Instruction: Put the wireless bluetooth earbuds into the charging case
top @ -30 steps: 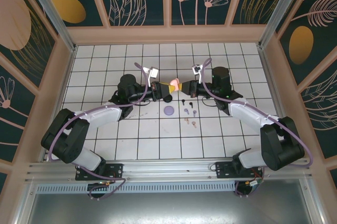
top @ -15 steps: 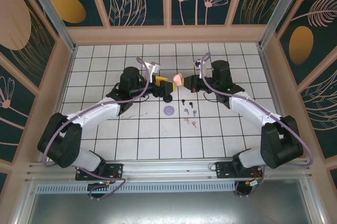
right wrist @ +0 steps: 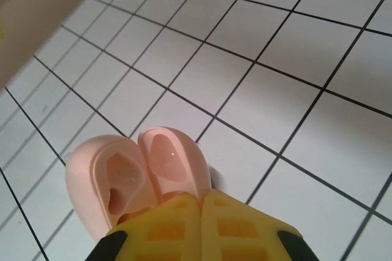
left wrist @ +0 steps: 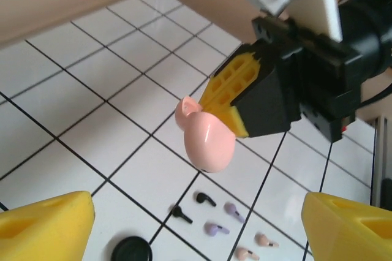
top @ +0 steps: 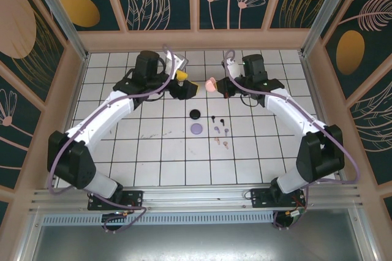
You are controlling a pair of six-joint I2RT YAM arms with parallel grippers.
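The right jaws grip the open pink case (top: 211, 84), held up near the top middle. The left jaws stand wide open, facing it. Six tiny earbuds (top: 216, 129) lie on the white desk (top: 122, 151), just right of the lilac case (top: 196, 128).

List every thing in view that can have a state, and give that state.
left gripper: open, empty.
right gripper: shut on the pink case.
pink case: lid open, held above the table.
black case: closed, flat on the table.
lilac case: closed, flat on the table.
earbuds: six, loose on the table.
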